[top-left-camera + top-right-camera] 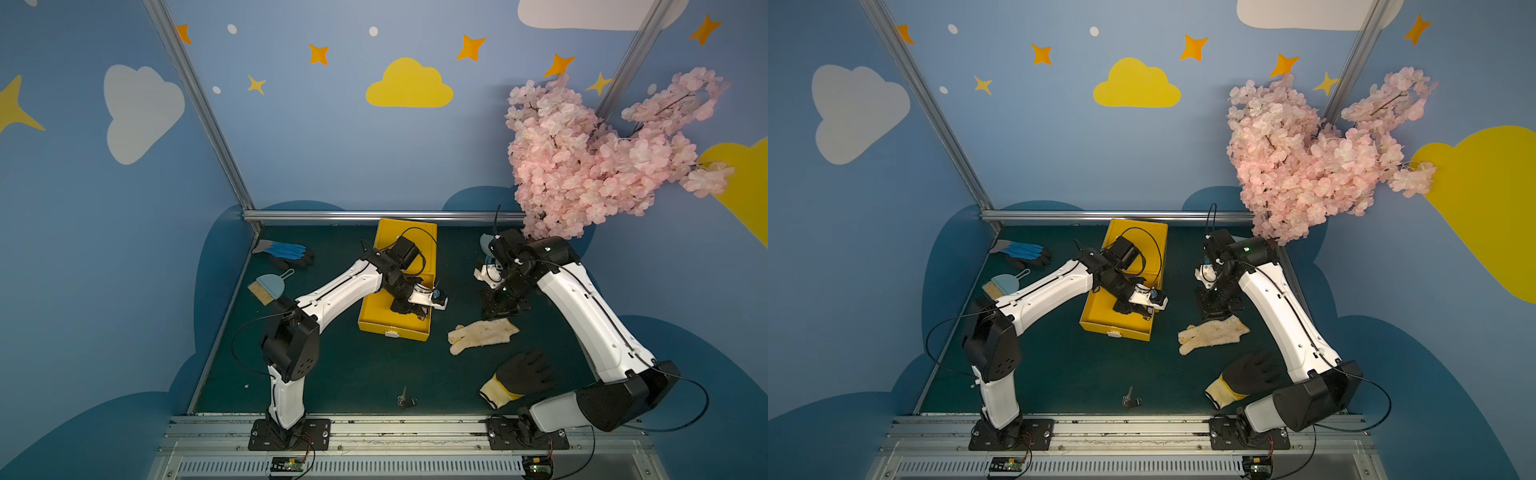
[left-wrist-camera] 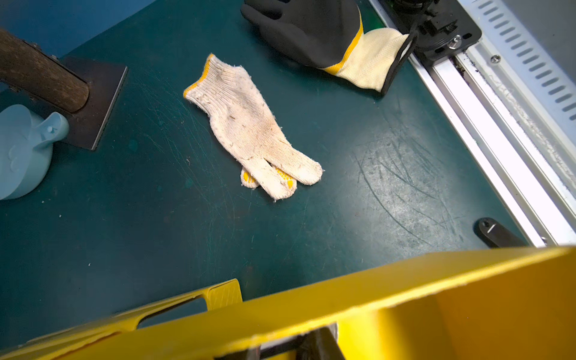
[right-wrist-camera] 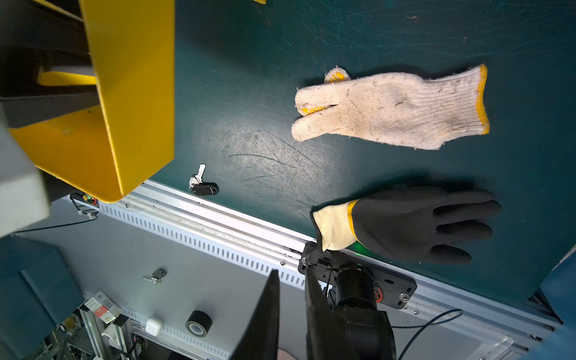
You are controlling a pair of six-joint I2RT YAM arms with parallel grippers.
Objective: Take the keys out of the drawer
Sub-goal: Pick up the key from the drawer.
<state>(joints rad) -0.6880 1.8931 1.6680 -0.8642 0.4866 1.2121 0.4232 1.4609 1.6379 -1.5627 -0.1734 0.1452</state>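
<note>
The yellow drawer (image 1: 395, 328) stands pulled out of its yellow case (image 1: 405, 237) at mid table. My left gripper (image 1: 411, 309) reaches down inside the drawer, near its right wall. In the left wrist view the drawer wall (image 2: 405, 280) hides all but a dark finger (image 2: 321, 343), so its state and the drawer's contents stay hidden. One bunch of keys (image 1: 406, 401) with a black tag lies on the green mat by the front edge and also shows in the right wrist view (image 3: 202, 185). My right gripper (image 1: 500, 309) hovers right of the drawer, its fingers (image 3: 271, 311) slightly apart and empty.
A white knit glove (image 1: 482, 334) and a black glove with a yellow cuff (image 1: 519, 376) lie right of the drawer. A blue-black glove (image 1: 286, 251) and a small brush (image 1: 266, 286) lie at the left. A pink blossom tree (image 1: 582, 158) overhangs the back right corner.
</note>
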